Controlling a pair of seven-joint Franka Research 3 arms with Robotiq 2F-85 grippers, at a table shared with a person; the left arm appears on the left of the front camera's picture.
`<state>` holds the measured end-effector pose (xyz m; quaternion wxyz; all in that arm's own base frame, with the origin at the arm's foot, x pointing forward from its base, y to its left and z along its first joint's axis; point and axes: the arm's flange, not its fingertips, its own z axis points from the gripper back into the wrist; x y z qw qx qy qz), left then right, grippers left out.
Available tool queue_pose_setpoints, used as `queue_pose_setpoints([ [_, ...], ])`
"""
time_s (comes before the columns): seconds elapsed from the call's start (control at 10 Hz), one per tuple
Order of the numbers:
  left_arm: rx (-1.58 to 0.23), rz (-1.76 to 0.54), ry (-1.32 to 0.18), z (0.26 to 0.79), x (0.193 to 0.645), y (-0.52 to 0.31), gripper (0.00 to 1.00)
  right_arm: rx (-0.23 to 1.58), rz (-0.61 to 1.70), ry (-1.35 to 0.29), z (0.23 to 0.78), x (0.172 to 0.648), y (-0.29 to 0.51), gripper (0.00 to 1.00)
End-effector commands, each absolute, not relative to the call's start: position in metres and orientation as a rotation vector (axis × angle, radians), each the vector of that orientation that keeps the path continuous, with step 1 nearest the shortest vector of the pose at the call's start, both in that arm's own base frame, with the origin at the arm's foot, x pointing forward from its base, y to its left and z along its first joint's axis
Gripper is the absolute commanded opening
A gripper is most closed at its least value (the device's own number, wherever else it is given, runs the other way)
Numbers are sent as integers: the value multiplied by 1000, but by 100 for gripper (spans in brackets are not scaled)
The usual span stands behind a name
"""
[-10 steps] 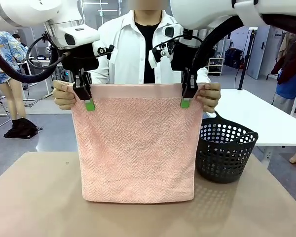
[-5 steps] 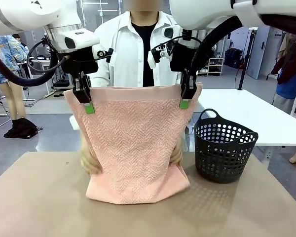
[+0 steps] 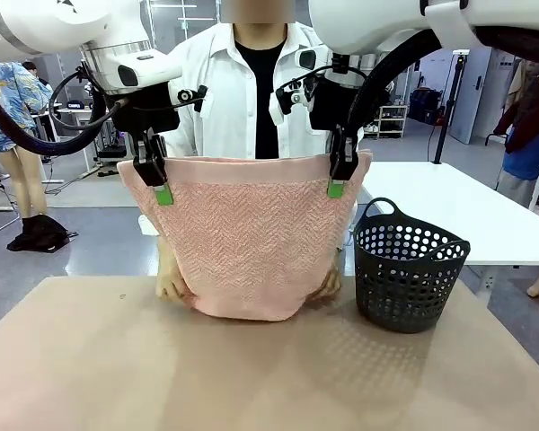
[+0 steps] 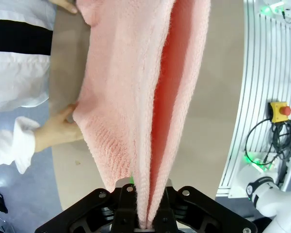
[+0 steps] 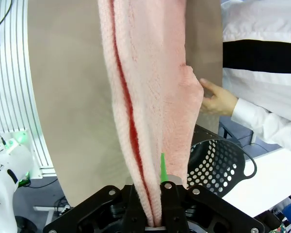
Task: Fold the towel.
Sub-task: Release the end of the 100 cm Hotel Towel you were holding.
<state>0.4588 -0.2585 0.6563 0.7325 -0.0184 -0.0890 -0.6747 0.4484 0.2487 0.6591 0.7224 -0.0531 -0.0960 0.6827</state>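
Observation:
The pale salmon-pink towel [image 3: 251, 238] hangs above the table by its two top corners. My left gripper [image 3: 161, 184] is shut on the top left corner, my right gripper [image 3: 338, 180] on the top right corner. The person's hands [image 3: 171, 285] hold the lower edge from behind, low near the tabletop, so the towel narrows downward. In the left wrist view the towel [image 4: 136, 97] runs away from my left gripper [image 4: 144, 221] in doubled layers, a hand [image 4: 58, 128] at its far edge. In the right wrist view the towel [image 5: 150, 97] rises from my right gripper [image 5: 155, 221], with a hand [image 5: 216, 99] beside it.
A black perforated basket [image 3: 407, 265] stands on the tan table [image 3: 269, 377] to the right of the towel. The person in a white shirt [image 3: 229, 99] stands at the far side. A white table [image 3: 476, 211] lies behind on the right.
The person let go of the top corners, took the bottom edge and has lifted it back off the table. Both grippers keep their hold in place.

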Motion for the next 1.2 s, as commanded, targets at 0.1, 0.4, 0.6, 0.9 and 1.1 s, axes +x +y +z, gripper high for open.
queue_pose_setpoints([
  [0.1,-33,-1488,-198,660,459,-258,0,-127,1511,-213,661,448,247,0],
  [0.4,-33,-1488,-198,660,459,-258,0,-127,1511,-213,661,448,247,0],
  [0.6,-33,-1488,-198,660,459,-258,0,-127,1511,-213,661,448,247,0],
  [0.9,-33,-1488,-198,660,459,-258,0,-127,1511,-213,661,448,247,0],
  [1.1,-33,-1488,-198,660,459,-258,0,-127,1511,-213,661,448,247,0],
])
